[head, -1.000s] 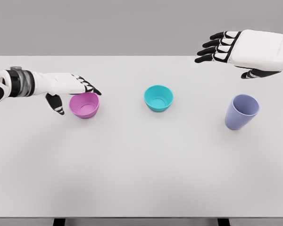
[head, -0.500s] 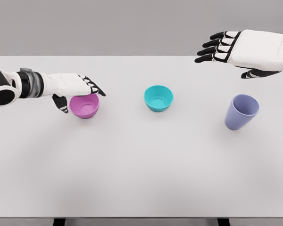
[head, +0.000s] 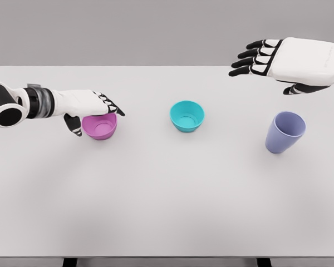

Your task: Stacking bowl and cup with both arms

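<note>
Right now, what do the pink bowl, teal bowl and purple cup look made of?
Pink bowl, teal bowl and purple cup: all look like matte plastic, with thin walls, flat uniform colour and no sharp glints. Being simulator renders, they leave the real material open.

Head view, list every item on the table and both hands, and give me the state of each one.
pink bowl: upright, empty, left hand at its rim
teal bowl: upright, empty, untouched
purple cup: upright, empty, untouched
left hand: open over the pink bowl, no grasp yet
right hand: open, raised beyond the purple cup
</note>
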Motion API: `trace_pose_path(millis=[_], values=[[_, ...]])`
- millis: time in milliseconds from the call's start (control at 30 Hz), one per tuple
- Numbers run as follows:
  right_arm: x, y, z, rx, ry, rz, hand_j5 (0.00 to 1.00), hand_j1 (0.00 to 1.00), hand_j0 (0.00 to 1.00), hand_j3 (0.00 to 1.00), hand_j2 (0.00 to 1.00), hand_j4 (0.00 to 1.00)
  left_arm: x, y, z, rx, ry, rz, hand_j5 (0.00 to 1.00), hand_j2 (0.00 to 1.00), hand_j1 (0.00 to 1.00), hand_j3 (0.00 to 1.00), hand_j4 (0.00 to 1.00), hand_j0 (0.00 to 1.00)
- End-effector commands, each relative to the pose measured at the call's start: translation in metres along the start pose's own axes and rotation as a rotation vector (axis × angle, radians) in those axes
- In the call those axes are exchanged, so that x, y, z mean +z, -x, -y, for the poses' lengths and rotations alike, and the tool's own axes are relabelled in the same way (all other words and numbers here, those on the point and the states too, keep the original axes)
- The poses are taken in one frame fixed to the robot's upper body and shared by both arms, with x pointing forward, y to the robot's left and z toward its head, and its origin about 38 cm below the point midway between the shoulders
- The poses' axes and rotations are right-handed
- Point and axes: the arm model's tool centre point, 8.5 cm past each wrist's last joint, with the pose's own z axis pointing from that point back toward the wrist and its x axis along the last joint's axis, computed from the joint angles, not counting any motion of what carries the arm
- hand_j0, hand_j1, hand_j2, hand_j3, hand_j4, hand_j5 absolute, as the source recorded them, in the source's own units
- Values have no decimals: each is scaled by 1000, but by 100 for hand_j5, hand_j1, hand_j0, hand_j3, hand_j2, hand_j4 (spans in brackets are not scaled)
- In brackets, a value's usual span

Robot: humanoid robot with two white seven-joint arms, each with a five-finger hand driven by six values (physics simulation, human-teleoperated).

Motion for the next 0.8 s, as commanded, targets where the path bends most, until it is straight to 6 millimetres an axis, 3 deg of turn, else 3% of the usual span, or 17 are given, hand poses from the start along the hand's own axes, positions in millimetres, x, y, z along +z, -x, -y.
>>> trace_pose_path(millis=[0,767], values=[[0,0,0,-5,2,0,100,100,100,100,100,100,-1,1,0,4,0,-2,100,100,100,100,100,100],[-7,-4,-10,-32,0,18,100,100,100,100,100,100,-16,6,3,32,12,-1,100,100,100,100,100,100]])
